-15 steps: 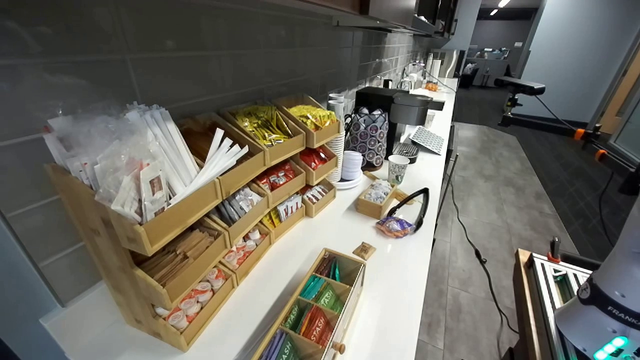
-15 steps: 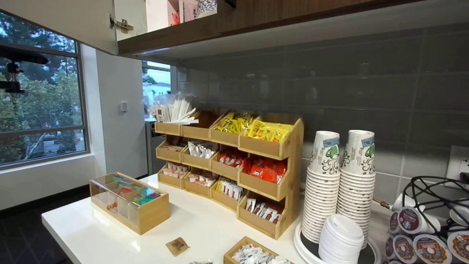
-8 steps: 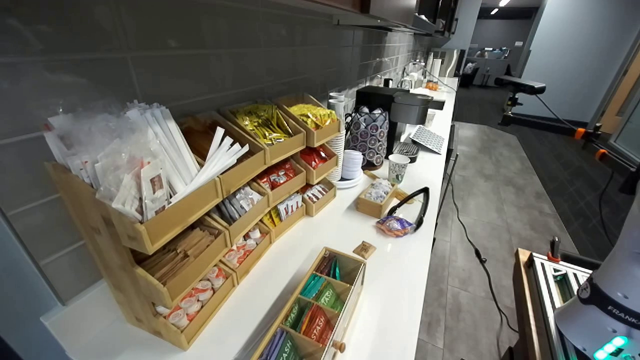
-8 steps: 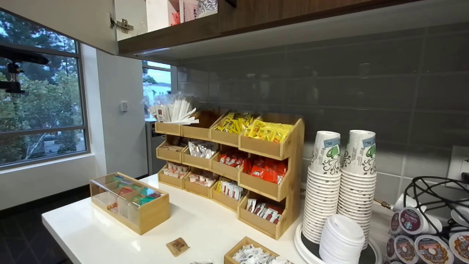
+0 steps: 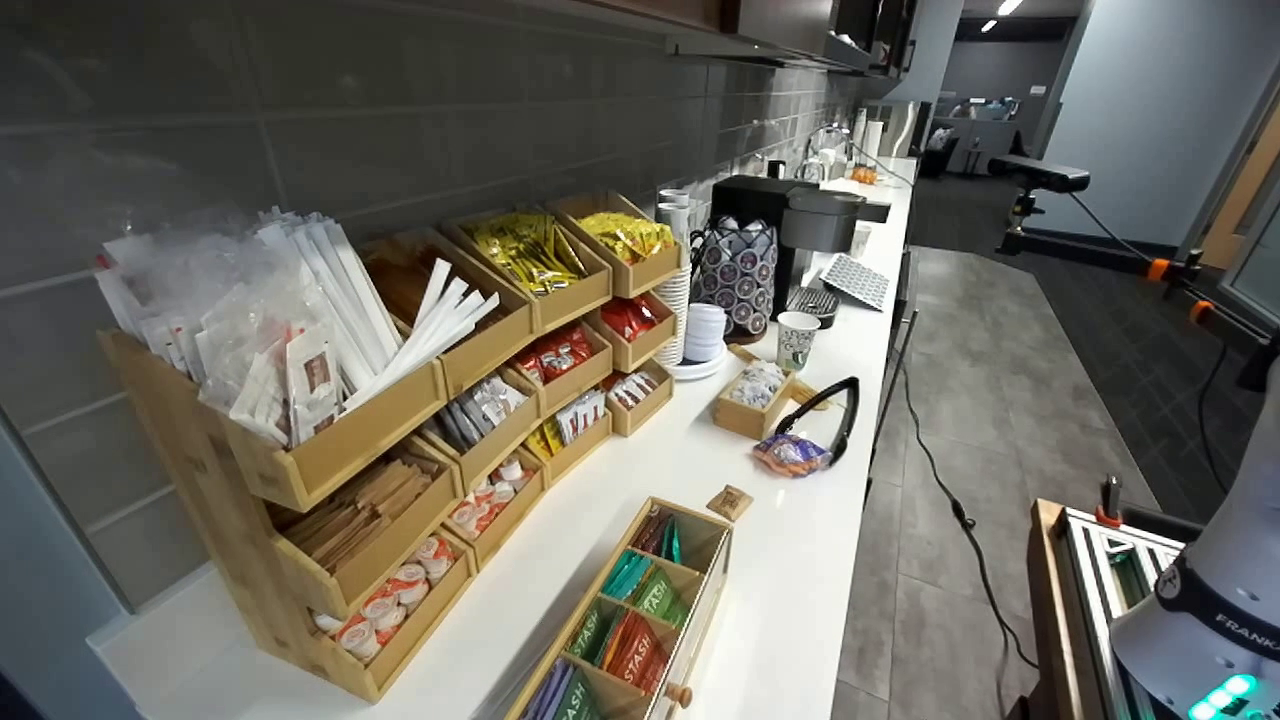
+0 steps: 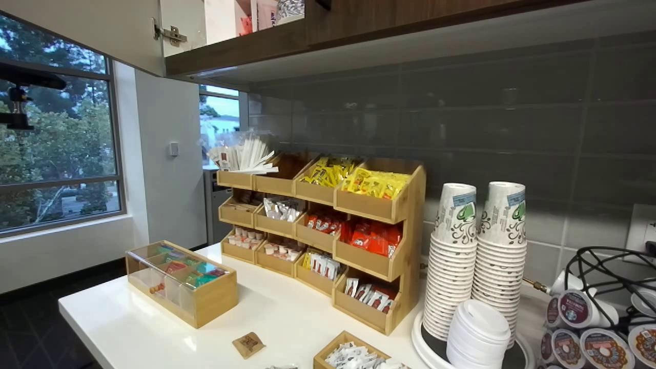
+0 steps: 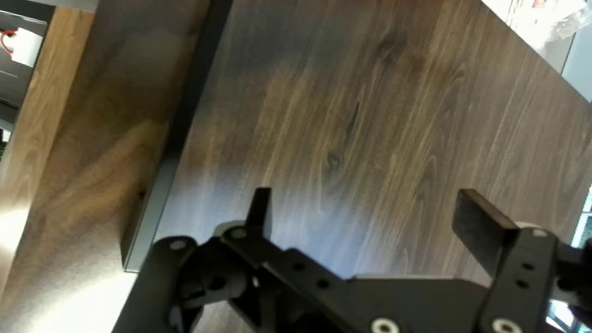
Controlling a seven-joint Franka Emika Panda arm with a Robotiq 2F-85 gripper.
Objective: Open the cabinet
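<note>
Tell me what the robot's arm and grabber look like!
The bit of arm that shows is pale and smoothly rounded. It has a black band with white letters starting FRANK, cut off by the picture's edge, and glowing green lights. The gripper is black, with two blocky fingers and shiny round screws.

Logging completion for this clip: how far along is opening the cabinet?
Done: the cabinet door stands open on its hinge, exposing the interior. In hand: nothing shows between the spread fingers, which face a wood-grain panel. Remaining: with the interior already exposed, probably just moving clear, or opening wider.
</note>
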